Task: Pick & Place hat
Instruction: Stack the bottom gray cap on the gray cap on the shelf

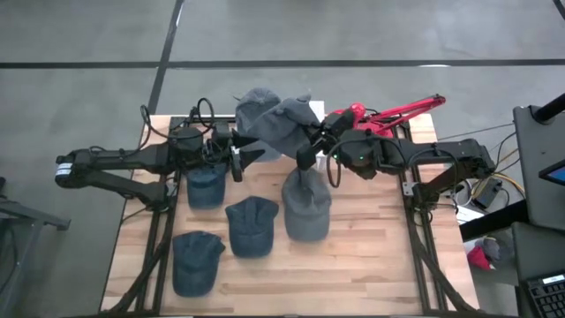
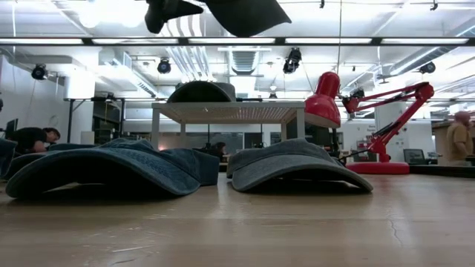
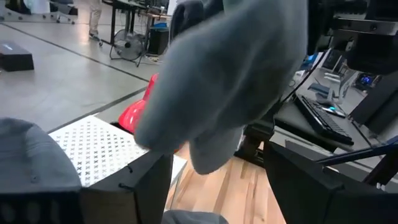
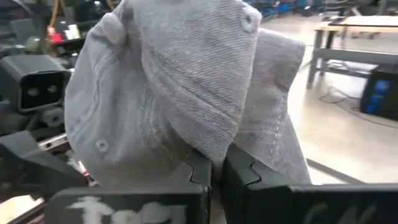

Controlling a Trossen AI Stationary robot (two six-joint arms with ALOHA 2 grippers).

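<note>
A light grey cap (image 1: 284, 124) (image 4: 180, 81) hangs in the air over the far middle of the table, and my right gripper (image 1: 311, 146) (image 4: 214, 165) is shut on it. In the low view it shows as a dark shape (image 2: 249, 13) at the top edge. My left gripper (image 1: 237, 161) (image 3: 217, 162) is open just left of this cap (image 3: 230, 68), with its fingers apart below it. Another grey cap (image 1: 254, 104) (image 2: 200, 91) sits on a small white stand (image 3: 93, 146) (image 2: 230, 111) at the far edge. My right gripper pinches a fold of the grey cap's crown cloth (image 4: 199, 146) between its two shut fingers. It comes from the table's right side. The cap is lifted clear of the table and bunches up in front of the fingers.
Three blue caps (image 1: 207, 184) (image 1: 252, 227) (image 1: 196, 262) and one grey cap (image 1: 307, 208) lie on the wooden table nearer than the grippers. A red desk lamp (image 1: 388, 113) (image 2: 371, 111) stands at the far right. People show in the room beyond.
</note>
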